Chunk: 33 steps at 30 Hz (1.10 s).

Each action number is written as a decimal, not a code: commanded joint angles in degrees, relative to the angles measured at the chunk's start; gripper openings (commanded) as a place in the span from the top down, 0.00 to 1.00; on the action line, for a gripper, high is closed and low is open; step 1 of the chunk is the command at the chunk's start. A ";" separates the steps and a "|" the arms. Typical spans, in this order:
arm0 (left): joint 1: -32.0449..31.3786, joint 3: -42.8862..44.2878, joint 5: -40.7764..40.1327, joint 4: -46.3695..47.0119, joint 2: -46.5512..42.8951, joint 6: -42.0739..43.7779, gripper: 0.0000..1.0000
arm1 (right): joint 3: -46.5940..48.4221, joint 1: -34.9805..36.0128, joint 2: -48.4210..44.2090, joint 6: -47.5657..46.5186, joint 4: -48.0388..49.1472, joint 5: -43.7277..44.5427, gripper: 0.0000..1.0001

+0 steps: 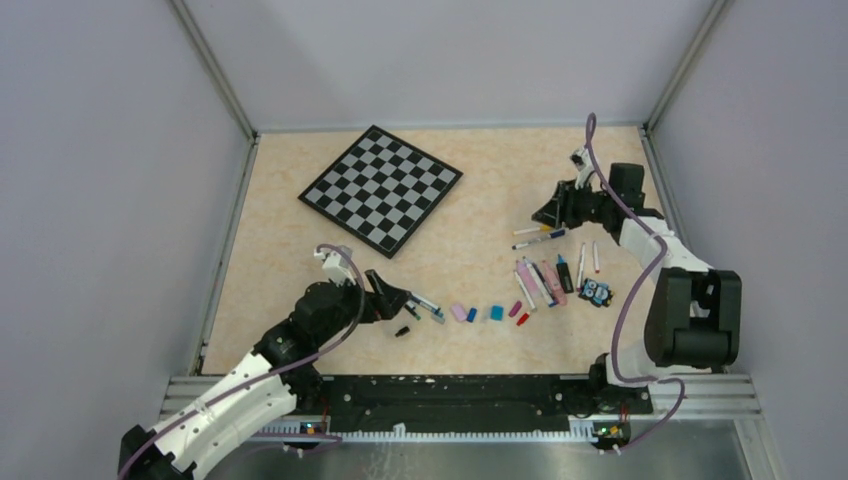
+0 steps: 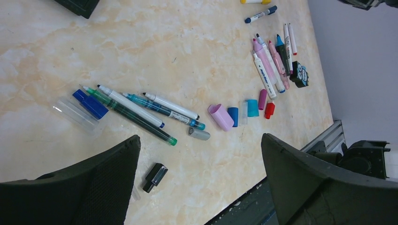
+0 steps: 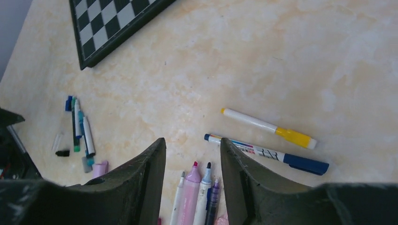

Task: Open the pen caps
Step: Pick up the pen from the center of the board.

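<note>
Beige tabletop [image 1: 480,200] between grey walls [image 1: 100,200] bears loose pen caps [image 2: 220,117]; left fingers [image 2: 94,187] spread wide, right fingers [image 3: 141,187] parted.

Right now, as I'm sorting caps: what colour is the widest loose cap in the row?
The cap is pale pink, clearest in the left wrist view.

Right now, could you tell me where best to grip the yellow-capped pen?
Take its white barrel mid-length, from straight above, jaws across it: it lies flat, apart from the blue-capped pen, leaving the yellow cap free for pulling.
</note>
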 commanded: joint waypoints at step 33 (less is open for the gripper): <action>0.29 -4.81 -0.54 5.96 -2.29 -4.08 0.01 | 5.62 10.94 15.60 20.50 1.07 37.14 0.65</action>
